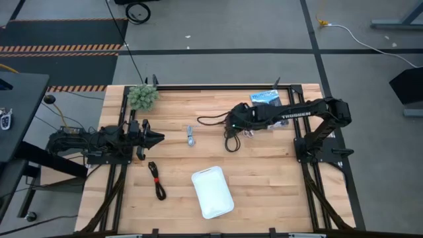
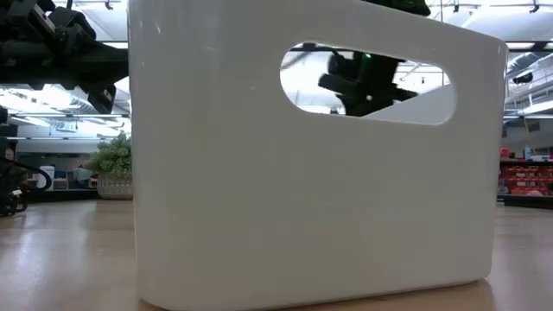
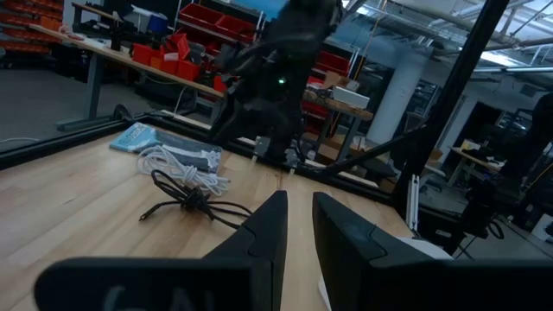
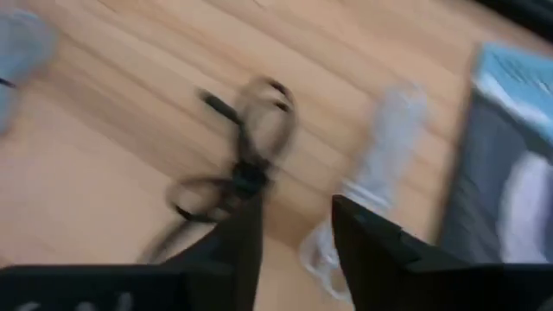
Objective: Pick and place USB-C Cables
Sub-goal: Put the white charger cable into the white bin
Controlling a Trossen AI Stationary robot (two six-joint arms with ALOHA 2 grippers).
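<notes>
- Other things: white tray (image 1: pixel 212 192) sits near the front edge of the table (image 1: pixel 264 178), slightly skewed. Small green plant (image 1: pixel 143 96) at the back-left corner, blue-and-black packet (image 1: pixel 266 97) at the back, partly under the right arm.
- In the low view the tray wall (image 2: pixel 259 173) fills nearly everything; only dark bits of an arm show through its handle slot.
- Black cable (image 1: pixel 228 135) lies mid-table just below the right gripper (image 1: pixel 232 121): one strand runs left along the table, a loop hangs toward the front. Right wrist view shows it as a bundle pinched in the middle (image 4: pixel 242 168), loops splayed both ways.
- White cable (image 3: pixel 177 164) lies just beside the packet, to the right of the black one; in the high view the arm mostly covers it.
- Black cable with red tie (image 1: pixel 156 180) lies front-left, long axis running back to front, slightly angled.
- Short grey cable (image 1: pixel 190 137) is mid-table, long axis back to front.
- Right gripper: fingers (image 4: pixel 363 242) parted with a clear gap, nothing between them; picture smeared.
- Left gripper (image 1: pixel 157 138) waits at the left side, aimed at table centre, fingers (image 3: pixel 268 233) a narrow slot apart, holding nothing.
</notes>
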